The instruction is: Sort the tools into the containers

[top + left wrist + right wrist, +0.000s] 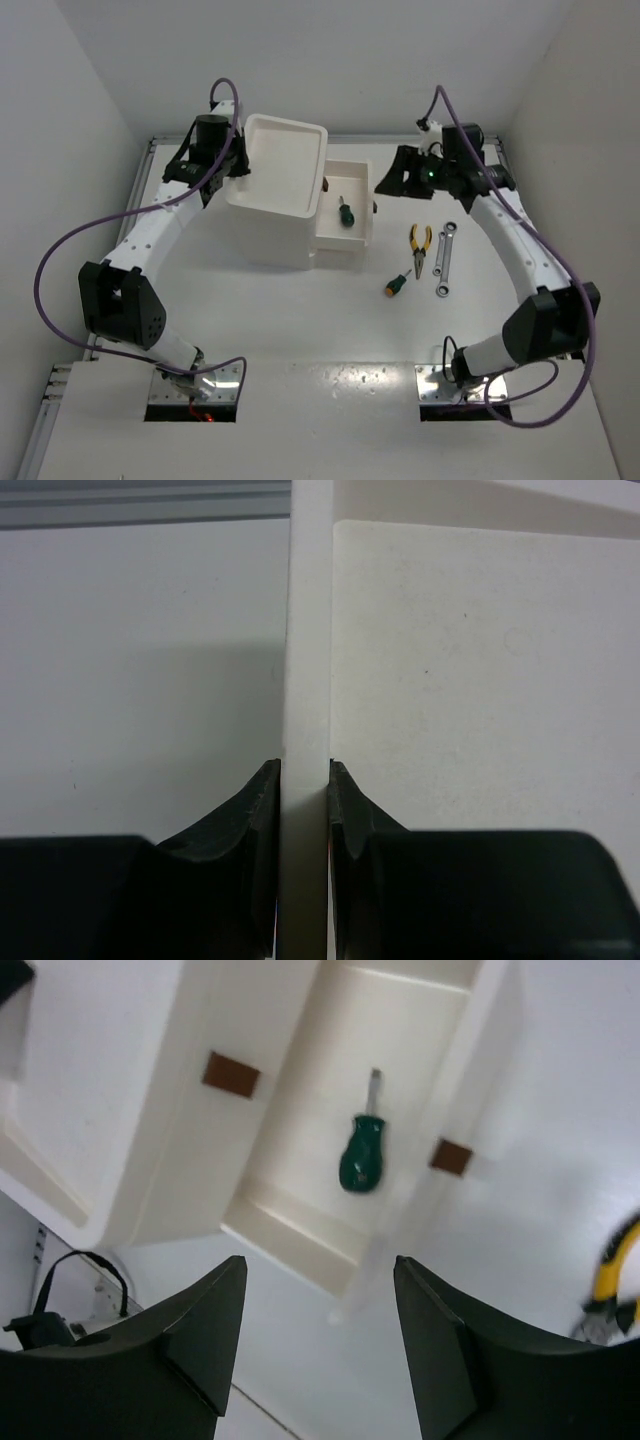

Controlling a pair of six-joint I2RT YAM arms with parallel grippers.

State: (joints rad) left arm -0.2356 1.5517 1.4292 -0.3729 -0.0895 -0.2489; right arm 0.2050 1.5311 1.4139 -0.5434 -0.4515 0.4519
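The white drawer unit point(270, 215) stands at mid-left with its tray top point(285, 135). Its lower drawer point(358, 185) is pulled out to the right and holds one green-handled screwdriver point(345, 213), which also shows in the right wrist view point(361, 1152). My left gripper point(236, 160) is shut on the tray's left rim point(308, 680). My right gripper point(392, 178) is open and empty, just right of the open drawer. A second green screwdriver point(397, 284), yellow pliers point(419, 245) and two silver wrenches point(445, 262) lie on the table to the right.
Dark red-brown knobs point(231, 1074) mark the drawer fronts. Purple cables loop off both arms. White walls enclose the table on three sides. The pliers' yellow handle point(615, 1265) shows at the right edge of the right wrist view.
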